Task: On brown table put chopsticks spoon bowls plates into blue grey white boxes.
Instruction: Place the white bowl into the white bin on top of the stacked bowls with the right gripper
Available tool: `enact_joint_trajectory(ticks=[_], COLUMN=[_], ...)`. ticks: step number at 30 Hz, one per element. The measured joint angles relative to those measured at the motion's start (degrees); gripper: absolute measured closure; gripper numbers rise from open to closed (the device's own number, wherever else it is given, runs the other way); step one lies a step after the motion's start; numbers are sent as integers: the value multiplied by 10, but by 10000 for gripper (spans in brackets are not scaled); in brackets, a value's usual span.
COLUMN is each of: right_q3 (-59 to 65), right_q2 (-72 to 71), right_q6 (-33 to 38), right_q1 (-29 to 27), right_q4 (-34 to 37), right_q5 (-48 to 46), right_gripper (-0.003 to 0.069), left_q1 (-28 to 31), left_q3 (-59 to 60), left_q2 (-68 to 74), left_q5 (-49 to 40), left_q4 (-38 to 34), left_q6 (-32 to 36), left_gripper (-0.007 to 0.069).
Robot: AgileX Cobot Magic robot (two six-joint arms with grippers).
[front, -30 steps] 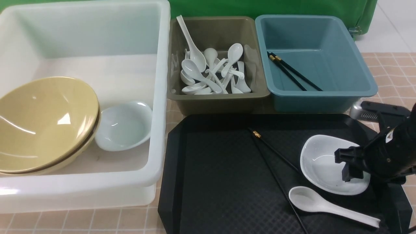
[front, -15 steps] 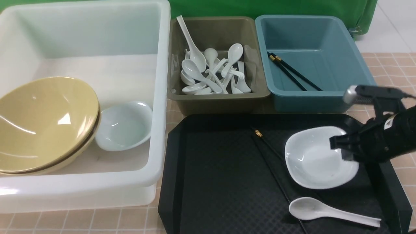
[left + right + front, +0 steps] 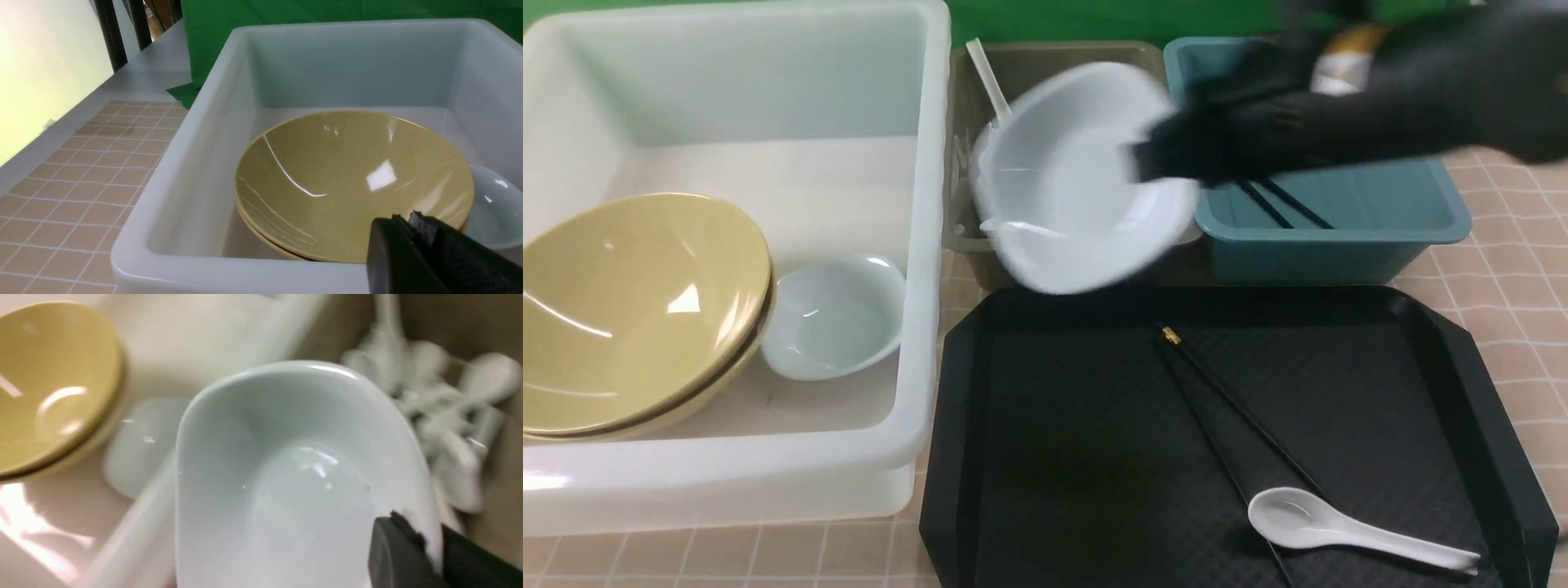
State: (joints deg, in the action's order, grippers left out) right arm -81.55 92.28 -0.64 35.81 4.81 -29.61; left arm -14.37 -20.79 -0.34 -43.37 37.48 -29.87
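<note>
The right fingers pinched the rim of the white bowl, held tilted in the air over the grey box of spoons, beside the white box. The left fingers sat closed together, empty, near the yellow bowls in that box.

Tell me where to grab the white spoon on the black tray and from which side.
Take the white spoon by the middle of its handle, coming straight down with the right claw closing across it, once it drops the white bowl. It lies flat on the black tray; the handle is narrow and points right, while the wide bowl end lies over the chopsticks.
</note>
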Motion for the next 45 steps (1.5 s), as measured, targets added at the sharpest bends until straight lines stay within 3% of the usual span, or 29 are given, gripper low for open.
enact_joint_trajectory(ticks=[8,13,21,34,38,42,45], right_q3=[-343,-511,-555,-555,-555,-560,-583], right_q2=[237,338,413,451,457,458,453], right_q6=[6,-13,-59,-103,-130,-144,-118], right_q1=[78,116,141,158,152,152,152], right_q4=[-34,-139,-181,-180,-176,-174,-172], right_q5=[-168,-255,-261,-229,-198,-197,-250], right_gripper=[589,589,588,581,519,322,209], left_q1=[0,0,0,-1,-1,-1,-1], left_q3=[0,0,0,0,0,0,0], left_q2=[0,0,0,0,0,0,0], left_q5=[0,-1,-1,-1,-1,-2,-2], left_q4=[0,0,0,0,0,0,0], left_q6=[0,0,0,0,0,0,0], left_gripper=[622,622,622,622,622,622,622])
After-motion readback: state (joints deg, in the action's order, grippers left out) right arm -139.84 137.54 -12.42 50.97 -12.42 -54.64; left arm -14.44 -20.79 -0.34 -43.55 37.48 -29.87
